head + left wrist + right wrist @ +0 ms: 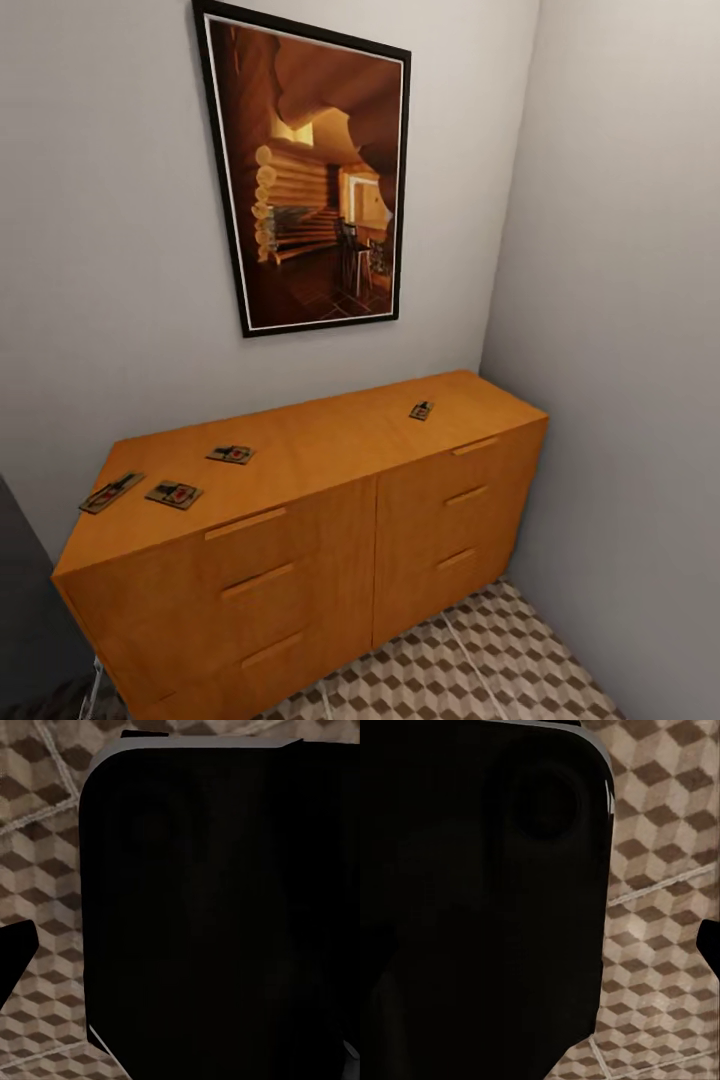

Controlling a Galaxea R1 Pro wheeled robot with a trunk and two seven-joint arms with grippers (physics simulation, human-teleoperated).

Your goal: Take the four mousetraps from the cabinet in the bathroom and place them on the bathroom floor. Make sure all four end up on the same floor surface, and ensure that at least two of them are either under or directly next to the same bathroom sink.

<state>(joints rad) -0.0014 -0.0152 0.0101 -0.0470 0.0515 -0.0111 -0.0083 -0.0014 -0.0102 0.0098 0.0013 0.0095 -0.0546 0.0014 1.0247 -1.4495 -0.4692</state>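
Observation:
The orange-brown cabinet stands against the far wall in the head view, its drawers shut. Several mousetraps lie flat on its top. Three are near the left end: one at the corner, one beside it and one a little further back. Another mousetrap lies toward the right end. The cube-patterned bathroom floor shows in front of the cabinet. Each wrist view looks down past a black robot part onto the floor tiles. A dark sliver at each picture's edge is too little to tell a gripper's state.
A large framed picture hangs above the cabinet. A grey side wall closes in right beside the cabinet's right end. A dark object stands at the cabinet's left end. Open floor lies before the right-hand drawers.

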